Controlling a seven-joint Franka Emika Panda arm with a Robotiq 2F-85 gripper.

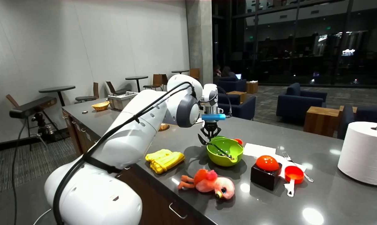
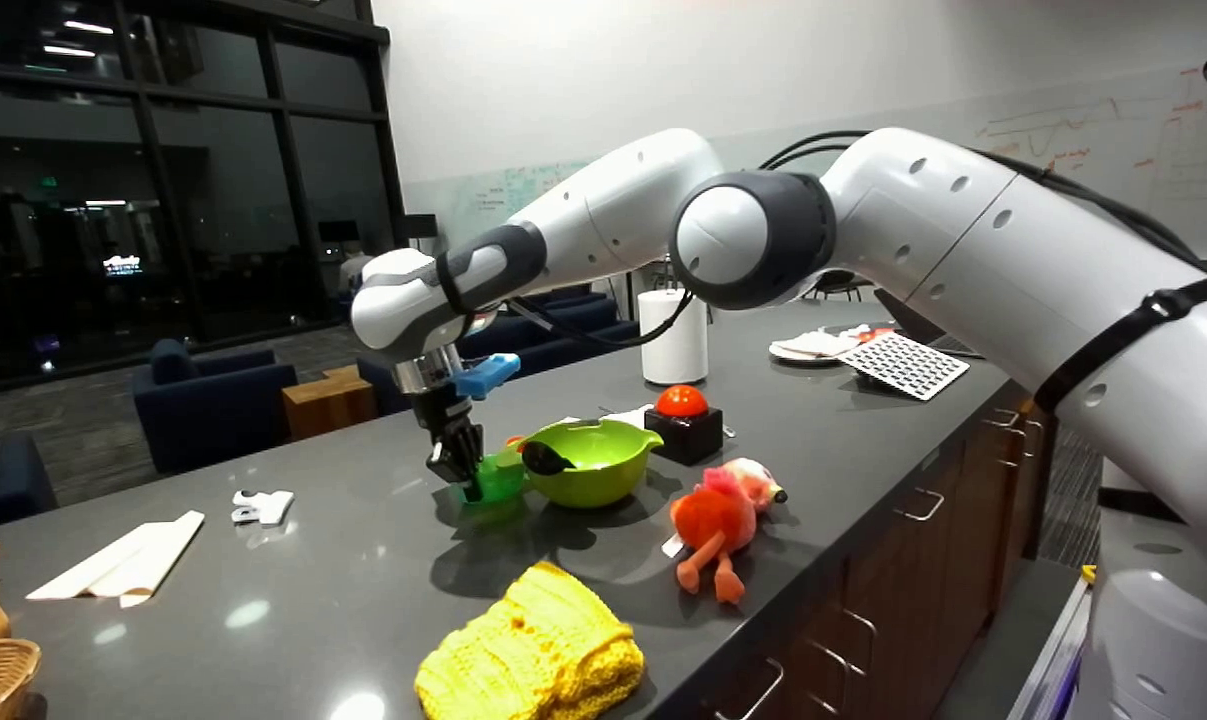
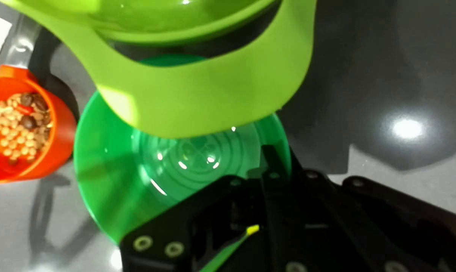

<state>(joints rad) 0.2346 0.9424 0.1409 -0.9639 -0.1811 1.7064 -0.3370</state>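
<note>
grasping green cup (image 3: 182, 170) | gripper (image 3: 283, 158) — clenched on its rim | lime bowl (image 2: 588, 487) — just beside

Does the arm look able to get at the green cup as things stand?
Yes, it seems: the gripper is closed on the rim of the green cup. In the wrist view the bowl's handle covers part of it, but not the gripped edge.

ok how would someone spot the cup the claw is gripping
On the grey counter, find the lime-green bowl. Partly under its handle sits the green cup, rim pinched in the claw. Unlike the opaque bowl, it is emerald and see-through.
</note>
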